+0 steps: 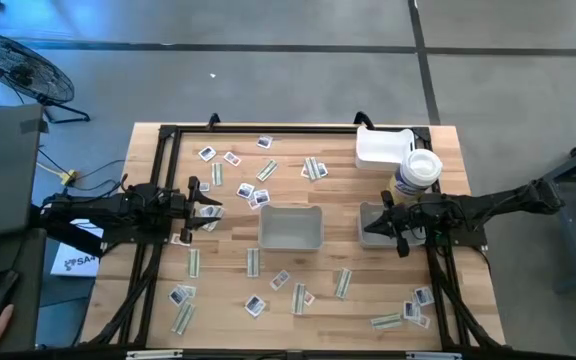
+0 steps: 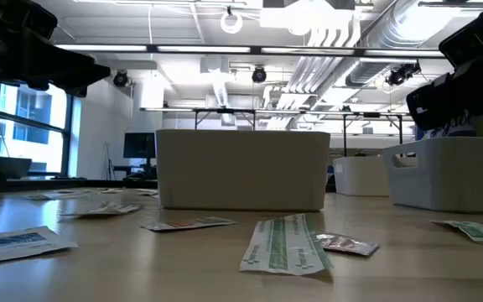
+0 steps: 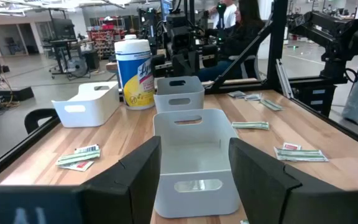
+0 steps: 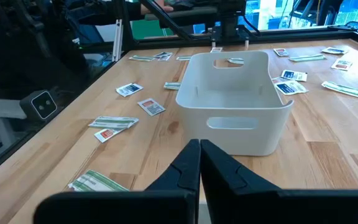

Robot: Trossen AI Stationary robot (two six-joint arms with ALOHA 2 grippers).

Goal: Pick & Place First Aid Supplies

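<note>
Centre of the surface [image 1: 148, 330] blocked by a grey tray [image 1: 290, 227], second tray [image 1: 378, 222] just beside the right pincer [image 1: 390, 231], white bin [image 1: 383, 148] and wipes bottle [image 1: 419, 170] crowding the far right corner; scattered packets [image 1: 251, 262] lie flat, leaving low open lanes along near and left sides.

Left gripper [image 1: 208, 206] jaws apart, right gripper [image 1: 376, 226] jaws together.

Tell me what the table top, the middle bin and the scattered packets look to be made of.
Table top: wood, seemingly butcher block, matte; visible grain and joined strips.
Middle bin: likely moulded plastic, smooth pale grey-white; rounded corners, cut-out handles.
Packets: probably paper or thin film wrappers, flat, printed; the long green strip shows crimped edges.
</note>
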